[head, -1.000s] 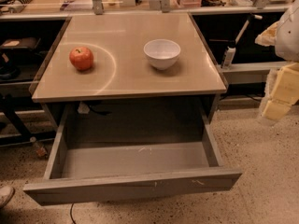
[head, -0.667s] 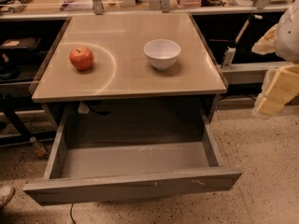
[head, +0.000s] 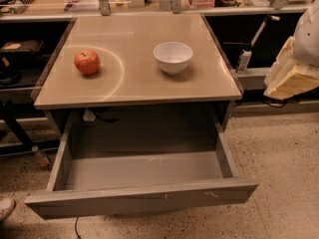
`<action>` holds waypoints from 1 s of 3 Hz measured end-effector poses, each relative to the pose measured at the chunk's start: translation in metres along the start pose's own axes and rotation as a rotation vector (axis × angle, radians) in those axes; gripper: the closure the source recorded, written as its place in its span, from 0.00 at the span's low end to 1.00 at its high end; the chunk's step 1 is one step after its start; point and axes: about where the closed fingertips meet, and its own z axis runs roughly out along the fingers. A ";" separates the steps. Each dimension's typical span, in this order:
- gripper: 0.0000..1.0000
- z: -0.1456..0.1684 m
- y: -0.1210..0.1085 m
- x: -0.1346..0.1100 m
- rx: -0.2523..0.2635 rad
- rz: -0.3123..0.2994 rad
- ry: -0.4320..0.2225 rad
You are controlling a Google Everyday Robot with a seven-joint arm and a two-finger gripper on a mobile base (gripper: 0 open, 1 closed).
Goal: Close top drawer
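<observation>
I've got the top drawer [head: 142, 197] straight in front of me, pulled well out from under the tan tabletop [head: 134, 83]. Its scratched grey front faces the camera, low in the view. Looking down into it, I see the grey floor, a few pale scuffs near the middle, and a small white object with a black cord at the back left. Up on the tabletop there's a red apple [head: 86, 62] on the left and a white bowl [head: 172, 57] toward the middle-right, well apart from each other. The bowl's inside shows plain white. The gripper [head: 291, 76] hangs at the far right edge of the view, off the side of the table, above the speckled floor [head: 284, 158], touching nothing. From here I can't tell whether it's open or closed. A thin cable [head: 76, 228] trails on the floor under the drawer front.
</observation>
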 end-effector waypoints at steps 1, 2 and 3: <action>0.89 0.000 0.000 0.000 0.000 0.000 0.000; 1.00 0.001 0.008 0.003 0.016 0.021 0.025; 1.00 0.019 0.041 0.008 0.000 0.092 0.050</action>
